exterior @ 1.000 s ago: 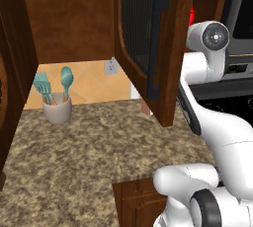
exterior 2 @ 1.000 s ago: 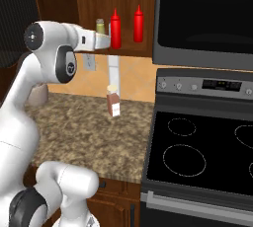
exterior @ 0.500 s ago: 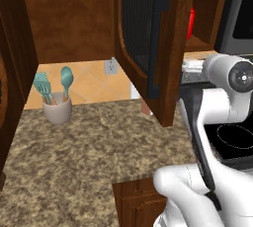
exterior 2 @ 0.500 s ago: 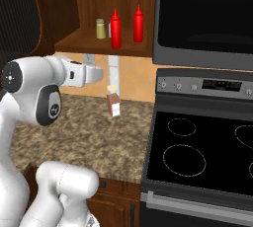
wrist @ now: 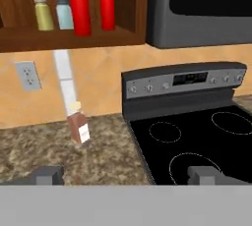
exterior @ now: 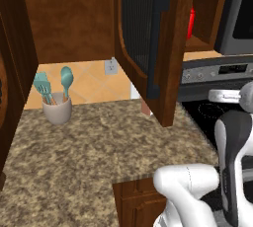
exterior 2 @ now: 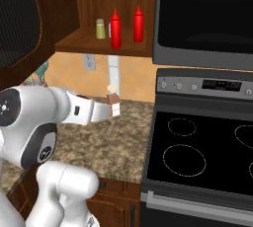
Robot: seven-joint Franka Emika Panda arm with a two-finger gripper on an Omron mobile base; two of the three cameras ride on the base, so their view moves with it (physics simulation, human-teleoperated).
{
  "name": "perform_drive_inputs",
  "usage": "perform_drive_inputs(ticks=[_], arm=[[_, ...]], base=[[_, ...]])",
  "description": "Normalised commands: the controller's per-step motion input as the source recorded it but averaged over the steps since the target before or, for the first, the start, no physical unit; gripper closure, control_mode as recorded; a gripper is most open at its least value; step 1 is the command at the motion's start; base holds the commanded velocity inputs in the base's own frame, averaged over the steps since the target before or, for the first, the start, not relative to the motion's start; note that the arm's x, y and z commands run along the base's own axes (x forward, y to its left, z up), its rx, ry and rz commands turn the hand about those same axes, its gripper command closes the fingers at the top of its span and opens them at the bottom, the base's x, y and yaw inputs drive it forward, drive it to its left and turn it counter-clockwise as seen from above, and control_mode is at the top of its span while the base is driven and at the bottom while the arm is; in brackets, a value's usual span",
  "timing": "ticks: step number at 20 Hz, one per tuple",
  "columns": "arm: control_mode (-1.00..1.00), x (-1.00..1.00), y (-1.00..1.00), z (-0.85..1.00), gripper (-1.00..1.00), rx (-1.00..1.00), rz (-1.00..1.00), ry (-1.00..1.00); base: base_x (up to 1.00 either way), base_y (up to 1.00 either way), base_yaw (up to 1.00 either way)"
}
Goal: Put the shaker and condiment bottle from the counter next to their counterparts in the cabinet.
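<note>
On the open cabinet's shelf the pale blue-grey shaker stands beside a yellowish shaker. Two slim red condiment bottles stand side by side just right of them. The same shelf group shows in the right base view, with the yellowish shaker and the red bottles. My gripper is open, with nothing between its fingertips. It hangs at about shelf height, back from the cabinet, and faces the wall.
A small brown bottle stands on the counter by the wall, under a white strip. The black stove and the microwave are to the right. The open cabinet door juts over the counter. A crock of teal utensils stands at the far left.
The arm has drawn back from the cabinet and is still high above the counter. The gripper has stayed open and the shelf items have not moved.
</note>
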Motion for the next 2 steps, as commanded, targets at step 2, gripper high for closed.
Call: perform_drive_inputs(ticks=[2], arm=[[-1.00, -1.00, -0.49, -1.00, -1.00, 0.00, 0.00, 0.15]], base=[[0.00, 0.00, 0.00]])
